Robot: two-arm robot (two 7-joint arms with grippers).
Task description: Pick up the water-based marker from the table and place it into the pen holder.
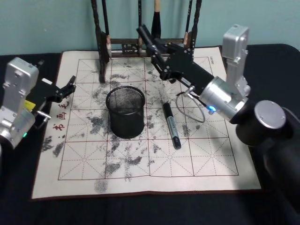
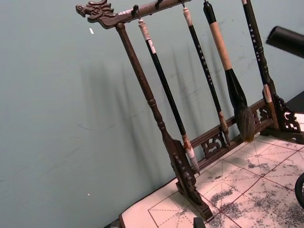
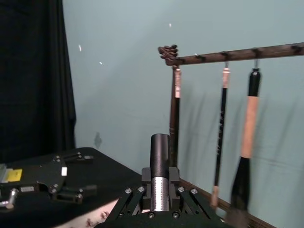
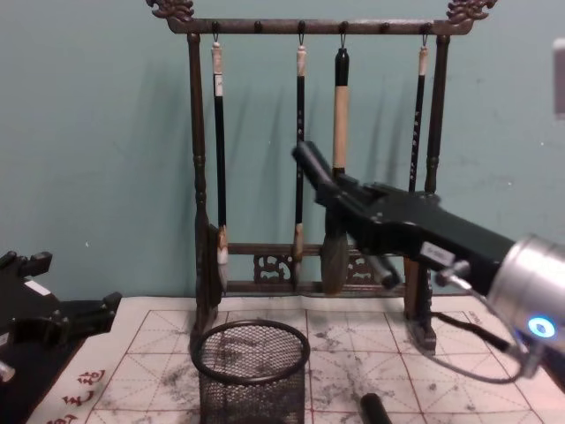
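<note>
Marker [image 1: 147,36]: a black barrel, clamped between the fingers of the right gripper [image 1: 161,56]. It is off the table and raised over the far part of the mat [image 1: 211,164], just in front of the brush rack [image 1: 101,51]. In the chest view the marker [image 4: 311,166] tilts up and to the left out of the gripper, higher than the pen holder's rim. In the right wrist view its barrel [image 3: 160,152] stands between the two fingers, with a silver band at the grip.

Pen holder [image 1: 125,117]: black mesh cup, upright on the mat, left of and nearer than the held marker, and well apart from it.

Second marker [image 1: 171,126]: lies flat on the mat just right of the holder, not touching it.

Right arm: reaches in from the right, across the mat toward the rack.

Left gripper [image 1: 70,84]: at the left edge of the mat, low over the black table [image 1: 140,211], fingers spread, nothing between them.

Rack: stands at the far edge of the mat against the teal wall, with brushes [image 4: 340,115] hanging from its top bar.
</note>
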